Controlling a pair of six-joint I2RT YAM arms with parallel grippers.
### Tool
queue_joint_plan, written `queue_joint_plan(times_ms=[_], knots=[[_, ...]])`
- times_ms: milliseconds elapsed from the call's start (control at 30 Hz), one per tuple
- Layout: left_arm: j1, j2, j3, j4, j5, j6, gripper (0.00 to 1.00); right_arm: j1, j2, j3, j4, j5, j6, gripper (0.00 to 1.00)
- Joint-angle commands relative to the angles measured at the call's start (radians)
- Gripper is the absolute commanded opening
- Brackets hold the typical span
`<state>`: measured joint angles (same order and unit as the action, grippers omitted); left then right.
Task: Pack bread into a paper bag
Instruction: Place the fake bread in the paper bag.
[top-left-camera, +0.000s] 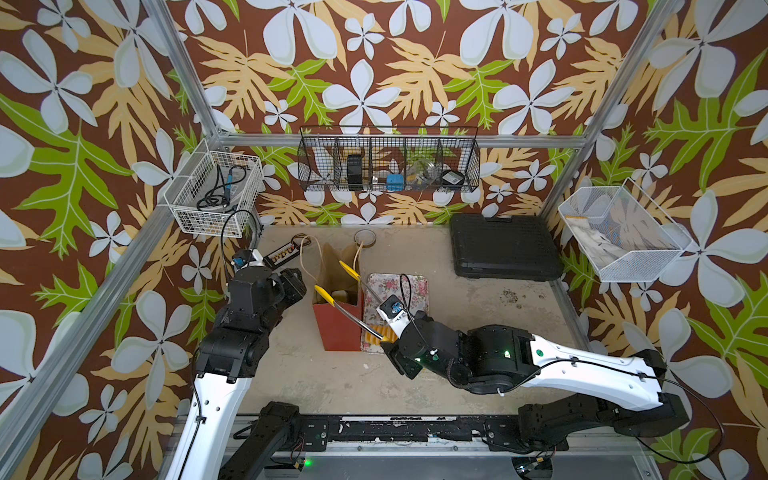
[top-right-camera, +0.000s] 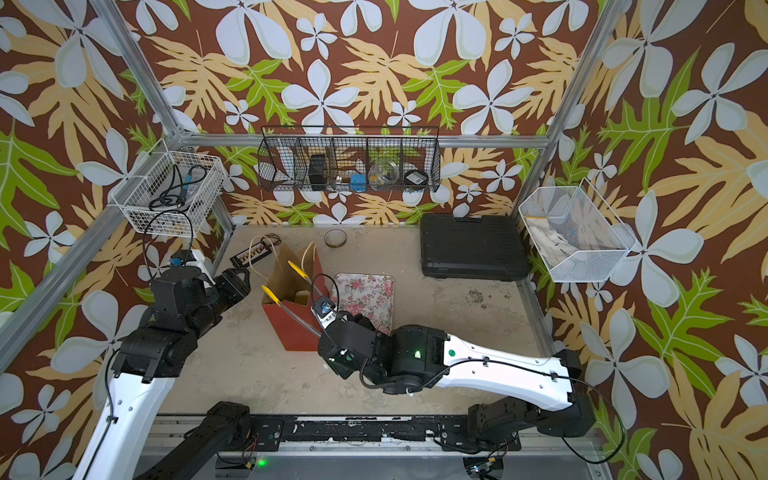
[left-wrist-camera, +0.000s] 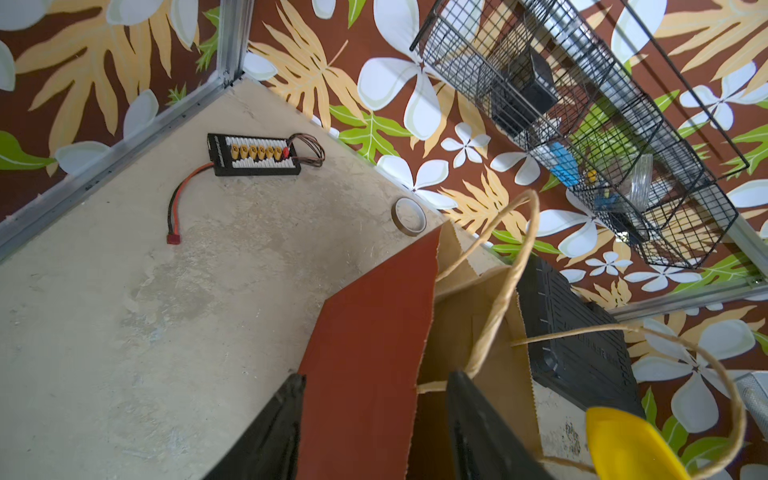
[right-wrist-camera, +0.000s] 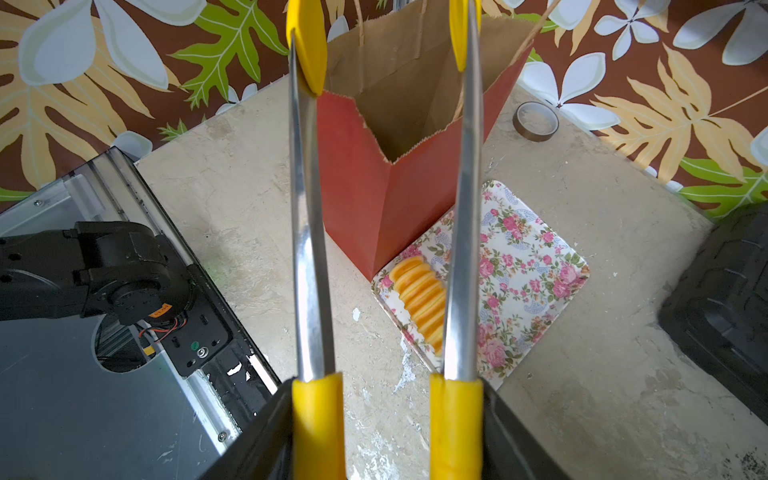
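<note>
Tongs (right-wrist-camera: 308, 249): yellow sleeves, steel arms. Your right hand (right-wrist-camera: 386, 399) is clamped on both sleeves. The arms are sprung apart and the yellow tips are empty, over the bag's mouth.

Paper bag (right-wrist-camera: 374, 195): upright on the worktop (top-left-camera: 457, 311), mouth open, one lower corner touching the tray. Your left hand (left-wrist-camera: 376, 376) hovers to the left of the bag, clear of its rim, its fingers part-way apart. It does not pinch the paper.

Bread, packed (top-left-camera: 340, 294): pale golden pieces show at the bottom of the bag in both top views. Their number cannot be read.

Bread, outstanding: one long ridged loaf (right-wrist-camera: 419, 299) lies at the near edge of the floral tray (right-wrist-camera: 532, 266), just beside the bag. The rest of the tray is bare.

Status, as a judgement: packing is nearly complete, with one item left for you to lift and drop in.
</note>
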<state>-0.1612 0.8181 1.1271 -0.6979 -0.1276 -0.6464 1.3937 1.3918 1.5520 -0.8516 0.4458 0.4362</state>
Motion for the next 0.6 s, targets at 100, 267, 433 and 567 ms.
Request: queue_joint_plan(times_ms=[100,267,433,567], knots=[[-0.001,0.005,-0.01,0.031,0.009,0.0,0.59,0.002,-0.015,0.041,0.005,0.016,-0.012,0.61],[-0.001,0.017,-0.013,0.04,0.006,0.005,0.59,0.034,-0.061,0.098,-0.138,-0.002,0.045,0.59],[-0.001,0.033,-0.011,0.063,0.008,0.001,0.59,0.105,-0.112,0.059,-0.304,-0.024,0.192,0.58],[0.0,0.042,-0.004,0.071,0.015,0.002,0.59,0.12,-0.213,-0.13,-0.302,-0.047,0.305,0.58]])
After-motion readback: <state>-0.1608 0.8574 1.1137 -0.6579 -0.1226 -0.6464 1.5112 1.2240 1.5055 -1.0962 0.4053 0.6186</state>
